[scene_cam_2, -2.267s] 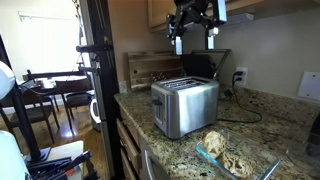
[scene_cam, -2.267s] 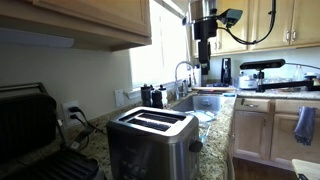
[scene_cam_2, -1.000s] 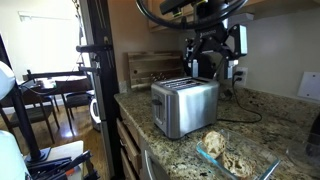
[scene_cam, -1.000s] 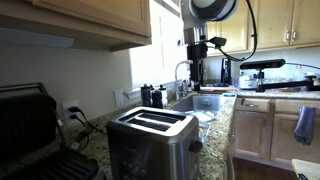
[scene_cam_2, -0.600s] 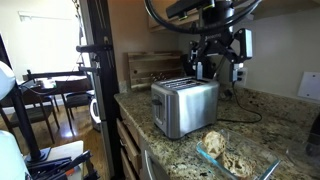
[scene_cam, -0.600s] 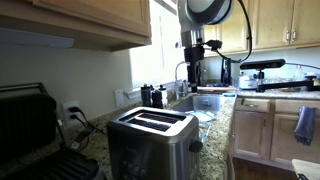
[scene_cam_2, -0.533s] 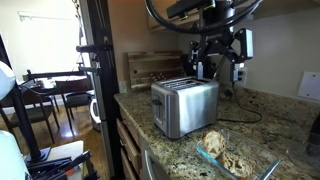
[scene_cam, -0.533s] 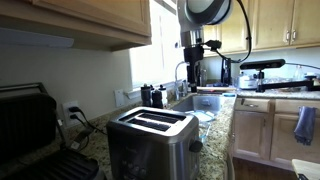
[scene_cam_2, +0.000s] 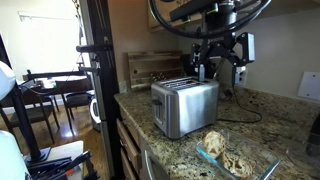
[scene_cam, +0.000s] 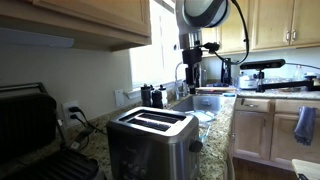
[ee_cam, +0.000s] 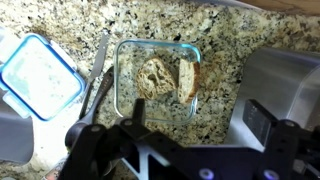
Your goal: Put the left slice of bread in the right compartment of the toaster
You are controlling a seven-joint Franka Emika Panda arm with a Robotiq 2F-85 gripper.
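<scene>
Fingers have lowered over granite counter beneath wooden cabinets.

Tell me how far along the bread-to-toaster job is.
Done: the blue lid lies beside the glass container. In hand: nothing; the hand is open and empty, its wrist view looking down on both bread slices in the container. Left: grasp a slice and drop it into the toaster, whose slots show no bread.
</scene>
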